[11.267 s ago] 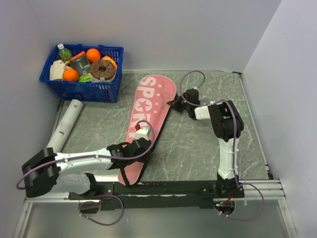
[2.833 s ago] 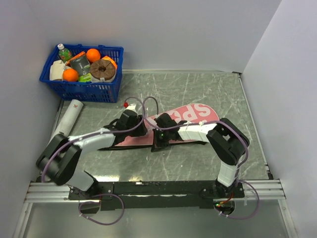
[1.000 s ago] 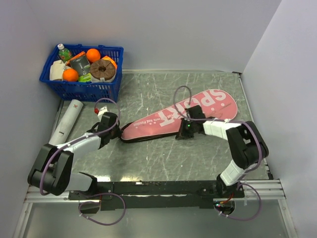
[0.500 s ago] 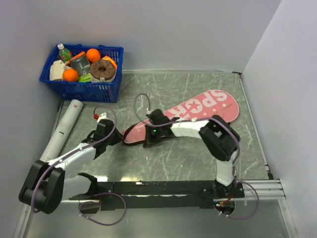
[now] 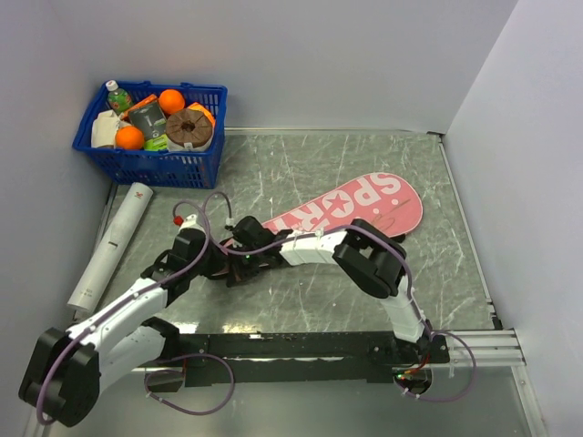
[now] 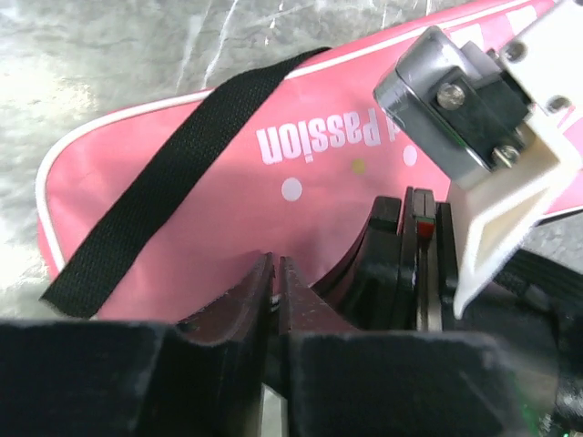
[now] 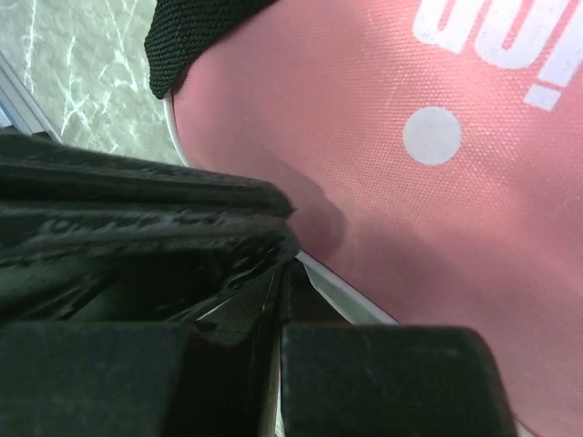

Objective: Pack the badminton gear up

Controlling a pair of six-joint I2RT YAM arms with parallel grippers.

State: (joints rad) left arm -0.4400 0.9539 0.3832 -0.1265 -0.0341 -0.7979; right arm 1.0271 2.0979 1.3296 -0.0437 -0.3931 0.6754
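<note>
The long pink fabric racket bag lettered "SPORT" in white (image 5: 351, 205) lies flat and slantwise on the grey marbled table (image 5: 310, 300). Its wide lettered end points far and right, its narrow end near and left. The 2 grippers meet at that narrow end, just beside each other.

The left gripper (image 6: 274, 264) comes at the bag from its near-left side. Its jaws are drawn in to a thin slit at the bag's near edge, and whether any fabric is nipped between them cannot be told. The right gripper (image 7: 284, 273) reaches along the bag's near side with its arm stretched low. Its jaws are pressed fully together, the tips at the bag's white-piped rim.

A black woven strap (image 6: 173, 173) lies loose across the bag's narrow end, beside small white lettering and dots.

The white cardboard tube (image 5: 111, 244) lies left of the bag, well apart from it. The blue plastic basket of groceries (image 5: 146, 166) stands beyond the bag's narrow end, far left.
</note>
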